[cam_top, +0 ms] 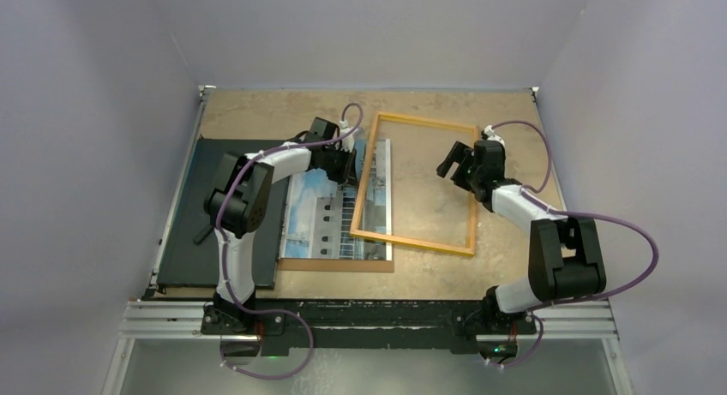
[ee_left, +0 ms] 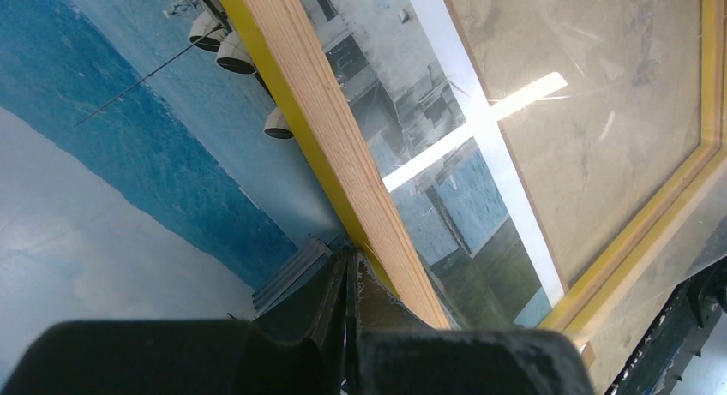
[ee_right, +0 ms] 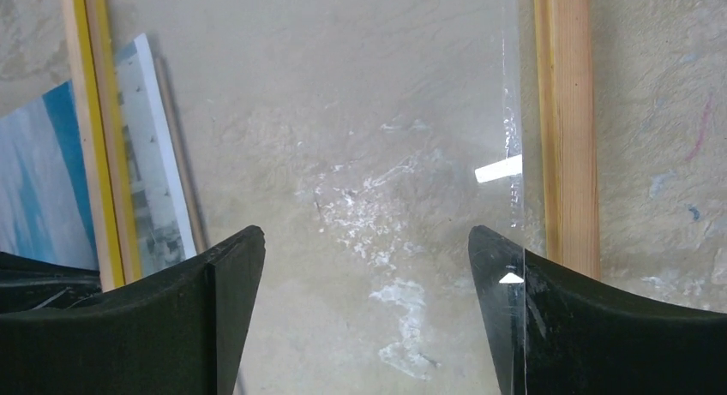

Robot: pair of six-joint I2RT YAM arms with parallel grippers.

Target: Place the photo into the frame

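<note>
The photo (cam_top: 321, 215) lies flat on a brown backing board (cam_top: 334, 265), left of centre. The frame (cam_top: 469, 181), yellow-orange with a clear pane, lies tilted on the table, and its left rail overlaps the photo's right part. My left gripper (cam_top: 347, 166) is shut, its tips (ee_left: 350, 256) down against the outer side of that wooden rail (ee_left: 343, 138), over the photo (ee_left: 129, 155). My right gripper (cam_top: 448, 164) hangs open above the pane with nothing between its fingers (ee_right: 364, 241). The frame's right rail (ee_right: 570, 129) runs just outside its right finger.
A black flat board (cam_top: 193, 232) lies at the table's left edge, under the left arm. The tan tabletop (cam_top: 446, 271) shows through the pane and around the frame. Grey walls close in the back and both sides.
</note>
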